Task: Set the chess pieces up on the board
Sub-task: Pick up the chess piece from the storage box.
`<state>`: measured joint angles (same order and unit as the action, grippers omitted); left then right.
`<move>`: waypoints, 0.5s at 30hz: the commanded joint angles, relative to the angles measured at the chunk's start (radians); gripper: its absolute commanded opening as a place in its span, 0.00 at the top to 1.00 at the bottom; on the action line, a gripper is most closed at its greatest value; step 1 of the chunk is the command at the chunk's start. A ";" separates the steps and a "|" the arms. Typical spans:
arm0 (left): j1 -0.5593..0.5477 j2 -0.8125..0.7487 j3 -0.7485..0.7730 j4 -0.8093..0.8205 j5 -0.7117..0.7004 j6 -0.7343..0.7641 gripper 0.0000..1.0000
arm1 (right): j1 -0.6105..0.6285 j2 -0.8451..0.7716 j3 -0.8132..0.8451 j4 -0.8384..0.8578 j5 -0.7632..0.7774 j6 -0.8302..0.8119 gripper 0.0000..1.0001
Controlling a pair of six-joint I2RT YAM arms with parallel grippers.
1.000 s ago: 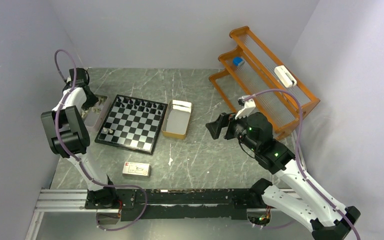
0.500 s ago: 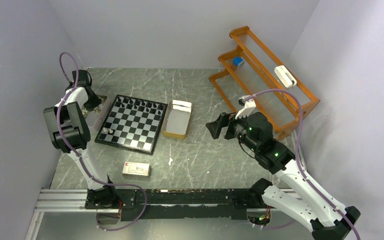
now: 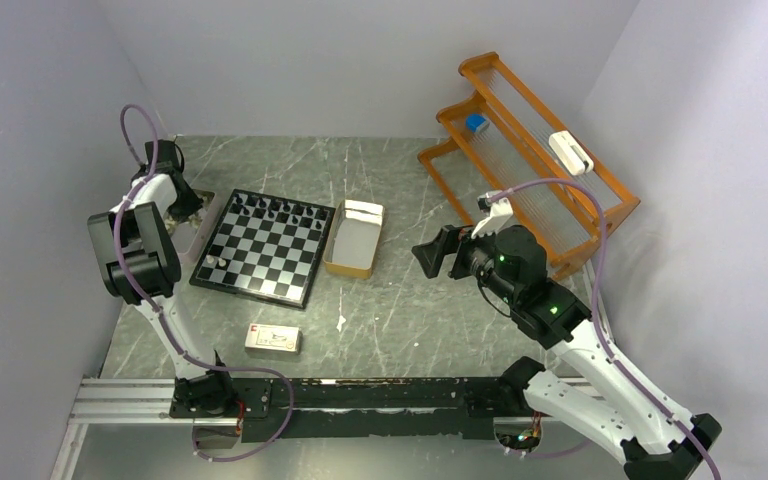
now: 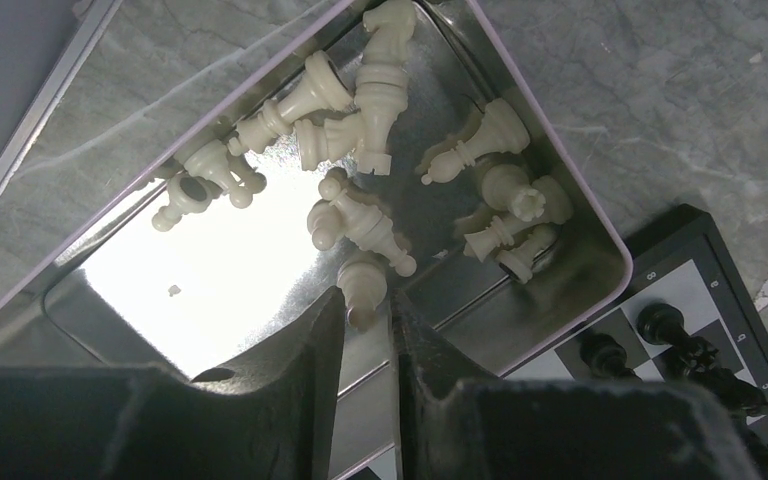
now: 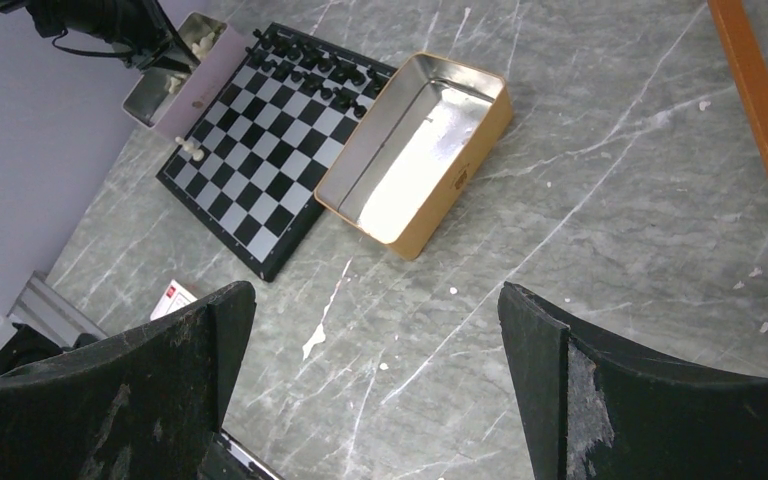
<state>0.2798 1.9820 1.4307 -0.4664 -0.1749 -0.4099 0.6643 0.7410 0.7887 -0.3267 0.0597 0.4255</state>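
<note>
The board [image 3: 250, 289] lies left of centre, with black chess pieces [image 3: 275, 209] lined along its far edge and two white ones [image 3: 217, 261] at its near left corner. Beside its left edge, my left gripper [image 3: 182, 212] reaches down into a shiny tin tray [image 4: 580, 290] holding several loose white pieces [image 4: 360, 100]. Its jaws [image 4: 368, 305] are closing around one white piece's tip. My right gripper [image 3: 438, 255] hovers open over bare table right of the tan box, with nothing between its fingers [image 5: 375, 330].
A tan open box [image 3: 353, 238] stands against the board's right side. A small white-and-red carton [image 3: 273, 339] lies near the front edge. An orange rack [image 3: 530, 150] fills the back right. Walls close in on the left and right.
My left arm has shifted slightly over the tray and its jaws have narrowed around a white piece. The right arm has not moved.
</note>
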 commanded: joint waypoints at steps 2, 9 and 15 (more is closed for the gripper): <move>0.006 0.018 0.036 0.000 0.005 0.011 0.74 | 0.006 -0.015 0.009 -0.014 0.014 -0.002 0.03; 0.008 0.013 0.032 0.010 0.011 0.015 0.80 | 0.005 -0.025 0.008 -0.017 0.018 -0.002 0.03; 0.010 0.001 0.037 -0.005 -0.003 0.013 0.87 | 0.006 -0.022 0.012 -0.026 0.032 0.002 0.03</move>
<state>0.2802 1.9938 1.4334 -0.4667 -0.1749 -0.4034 0.6643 0.7300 0.7887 -0.3386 0.0711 0.4252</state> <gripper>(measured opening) 0.150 0.967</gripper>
